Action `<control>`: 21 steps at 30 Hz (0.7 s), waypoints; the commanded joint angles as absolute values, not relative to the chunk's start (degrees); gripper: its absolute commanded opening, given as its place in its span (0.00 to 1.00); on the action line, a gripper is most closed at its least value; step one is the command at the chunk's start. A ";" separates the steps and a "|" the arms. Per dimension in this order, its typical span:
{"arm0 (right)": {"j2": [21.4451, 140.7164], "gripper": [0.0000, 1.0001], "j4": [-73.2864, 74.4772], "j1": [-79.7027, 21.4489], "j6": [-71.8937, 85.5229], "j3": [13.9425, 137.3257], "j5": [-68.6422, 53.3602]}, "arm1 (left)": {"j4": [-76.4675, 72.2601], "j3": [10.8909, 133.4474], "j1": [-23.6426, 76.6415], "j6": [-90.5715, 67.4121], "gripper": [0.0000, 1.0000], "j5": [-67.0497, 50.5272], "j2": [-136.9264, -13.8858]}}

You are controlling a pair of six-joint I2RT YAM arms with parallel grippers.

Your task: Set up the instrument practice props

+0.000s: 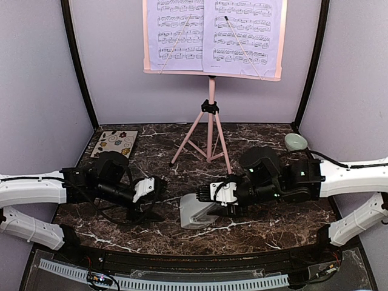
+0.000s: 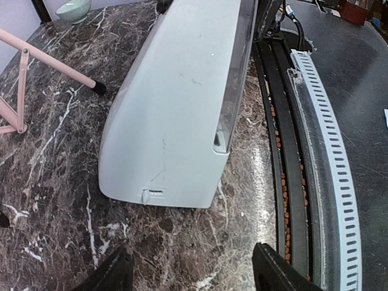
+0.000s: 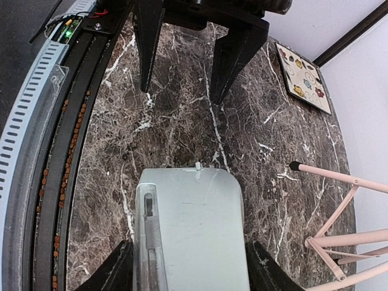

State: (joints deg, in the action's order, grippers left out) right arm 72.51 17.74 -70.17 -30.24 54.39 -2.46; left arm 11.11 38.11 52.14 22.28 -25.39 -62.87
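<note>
The pink music stand [image 1: 211,97] is upright at the back centre on tripod legs. Two white sheet-music pages [image 1: 174,33] [image 1: 244,33] rest side by side on its desk. The white metronome [image 1: 195,212] [image 3: 191,236] is held on its side above the marble near the front centre. My right gripper [image 1: 210,202] [image 3: 191,270] is shut on its narrow end, one finger pressed to each flank. My left gripper [image 1: 161,191] [image 2: 191,270] stands open a short way left of the metronome [image 2: 176,103], pointing at its wide end with nothing between the fingers. The right wrist view also shows the left gripper [image 3: 180,94].
A floral square tile [image 1: 114,143] lies at the back left and a pale green bowl [image 1: 295,142] at the back right. One stand leg [image 2: 54,63] ends close behind the metronome. A black rail with a perforated white strip [image 1: 182,282] runs along the front edge.
</note>
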 commanded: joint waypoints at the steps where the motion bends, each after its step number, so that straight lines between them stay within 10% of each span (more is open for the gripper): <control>1: 69.39 0.14 8.42 -71.31 -34.74 54.39 1.48 | 4.96 35.91 53.76 25.23 0.70 -21.38 -62.97; 11: 70.93 0.13 8.44 -71.82 -32.15 55.90 0.50 | -1.76 33.35 54.05 22.87 0.99 -18.08 -68.13; 21: 72.88 0.13 8.10 -71.87 -27.61 57.13 2.10 | -16.52 27.76 54.43 14.90 0.99 -20.91 -71.06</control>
State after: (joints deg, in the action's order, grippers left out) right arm 73.41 16.71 -71.26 -29.80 53.89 0.45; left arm -8.73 29.52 53.91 18.70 -19.00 -70.11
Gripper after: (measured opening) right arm 0.539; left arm 0.987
